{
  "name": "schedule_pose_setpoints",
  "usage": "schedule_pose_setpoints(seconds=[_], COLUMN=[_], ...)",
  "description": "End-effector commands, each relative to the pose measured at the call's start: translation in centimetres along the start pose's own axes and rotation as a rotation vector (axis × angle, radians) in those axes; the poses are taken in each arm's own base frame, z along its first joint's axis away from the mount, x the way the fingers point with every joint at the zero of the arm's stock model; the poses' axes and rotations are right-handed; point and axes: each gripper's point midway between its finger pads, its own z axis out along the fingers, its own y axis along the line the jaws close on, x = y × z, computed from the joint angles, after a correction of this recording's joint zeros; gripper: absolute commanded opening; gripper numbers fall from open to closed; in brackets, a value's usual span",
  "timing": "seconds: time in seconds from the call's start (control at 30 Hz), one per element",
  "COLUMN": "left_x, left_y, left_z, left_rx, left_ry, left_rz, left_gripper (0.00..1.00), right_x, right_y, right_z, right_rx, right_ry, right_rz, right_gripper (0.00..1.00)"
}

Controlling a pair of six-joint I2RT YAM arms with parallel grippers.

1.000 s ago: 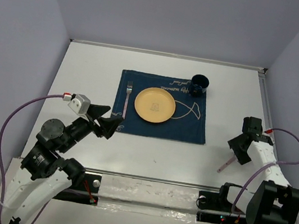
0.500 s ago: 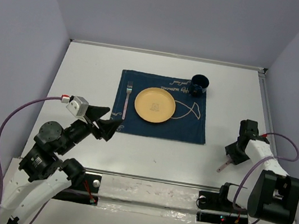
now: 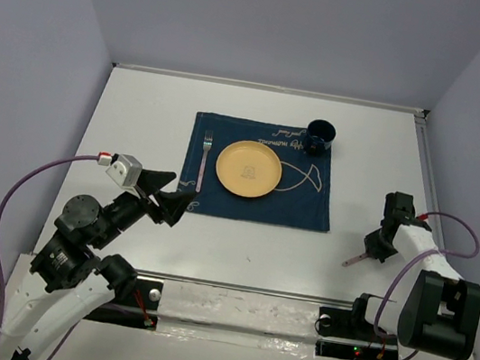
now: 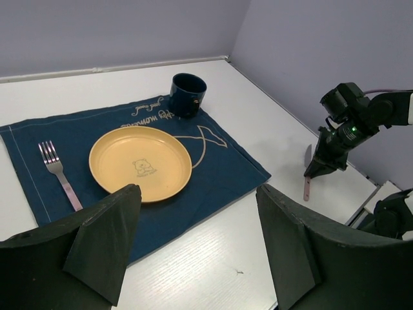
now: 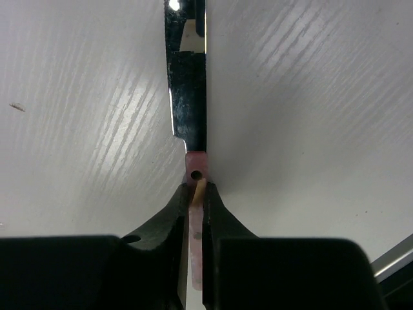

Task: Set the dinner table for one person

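Already most of the setting is laid out toward the far middle of the bench point(image 3: 141, 110): a dark blue placemat point(image 3: 309, 205) carries a yellow plate point(image 3: 248, 169) at its centre, a fork point(image 3: 203, 158) along its left edge, and a dark mug point(image 3: 321, 137) at its far right corner. Only the knife point(image 5: 189, 103) is judged to be missing from the mat; it is seen near the right edge of the bench, well apart from the placemat. The right gripper point(image 5: 193, 201) is clamped on the knife's pink handle, the blade pointing away from it. What is left, by judgement, is for the knife to be carried over and laid beside the plate. The left gripper point(image 4: 193, 239) is held with its jaws wide apart and empty, above the near left of the bench.
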Motion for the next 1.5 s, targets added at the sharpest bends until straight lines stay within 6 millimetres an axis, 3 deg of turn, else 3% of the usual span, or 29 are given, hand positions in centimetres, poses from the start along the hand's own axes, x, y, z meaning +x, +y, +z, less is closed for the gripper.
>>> schedule_pose_setpoints(seconds=[0.0,0.1,0.13,0.23,0.3,0.33,0.4,0.43,0.5,0.6,0.67,0.77,0.8,0.9,1.0,1.03,1.07,1.17,1.47], left_x=[-0.2,-0.1,0.0,0.0,-0.2,-0.1,-0.4,-0.5,-0.4,0.1,0.2,0.3,0.3,0.4,0.7,0.8,1.0,1.1,0.9], left_y=[-0.1,0.0,0.0,0.0,-0.1,0.0,0.2,0.3,0.6,1.1,1.4,1.9,2.3,2.8,3.2,3.3,3.5,3.8,5.0], left_z=[0.4,0.5,0.6,0.6,0.5,0.5,0.4,0.3,0.4,0.8,0.9,1.2,1.2,1.4,1.6,1.7,1.8,1.9,1.9], left_rx=[0.003,0.002,0.004,0.003,0.004,0.000,-0.011,-0.020,-0.035,-0.060,-0.074,-0.100,-0.116,-0.141,-0.160,-0.165,-0.172,-0.183,-0.236], left_ry=[-0.007,-0.001,0.003,0.004,-0.002,-0.002,-0.012,-0.014,-0.008,0.015,0.020,0.028,0.027,0.034,0.045,0.050,0.058,0.061,0.051], left_rz=[0.000,0.000,0.001,0.001,0.005,0.006,0.013,0.013,0.014,0.012,0.012,0.012,0.015,0.014,0.014,0.012,0.012,0.014,0.015], left_gripper=[0.83,0.83,0.83,0.83,0.83,0.84,0.84,0.85,0.87,0.89,0.90,0.90,0.91,0.91,0.91,0.91,0.91,0.91,0.92], right_x=[-2.7,-4.3,-5.9,-6.9,-6.2,-4.4,-2.7,-0.2,1.4,4.6,5.3,6.1,6.5,6.6,6.9,6.9,7.2,6.6,6.1], right_y=[1.9,3.9,5.4,9.6,11.7,13.1,15.4,16.7,18.2,20.2,21.6,23.8,24.3,26.1,28.0,28.4,29.1,30.2,31.7], right_z=[-0.8,-3.4,-6.0,-11.7,-14.1,-15.4,-17.2,-17.5,-18.7,-18.7,-19.2,-18.6,-17.5,-17.0,-15.9,-14.3,-14.5,-12.6,-9.8], right_rx=[-0.080,-0.184,-0.261,-0.432,-0.486,-0.526,-0.583,-0.621,-0.659,-0.670,-0.690,-0.714,-0.688,-0.688,-0.676,-0.642,-0.657,-0.619,-0.568], right_ry=[-0.101,-0.160,-0.229,-0.328,-0.360,-0.362,-0.358,-0.319,-0.311,-0.288,-0.287,-0.278,-0.269,-0.278,-0.284,-0.268,-0.259,-0.241,-0.217], right_rz=[-0.006,-0.061,-0.086,-0.222,-0.348,-0.445,-0.566,-0.651,-0.719,-0.837,-0.871,-0.917,-0.937,-0.954,-0.976,-0.980,-0.975,-0.948,-0.897], right_gripper=[0.01,0.00,0.00,0.00,0.00,0.00,0.00,0.00,0.00,0.00,0.00,0.00,0.00,0.00,0.00,0.00,0.00,0.00,0.00])
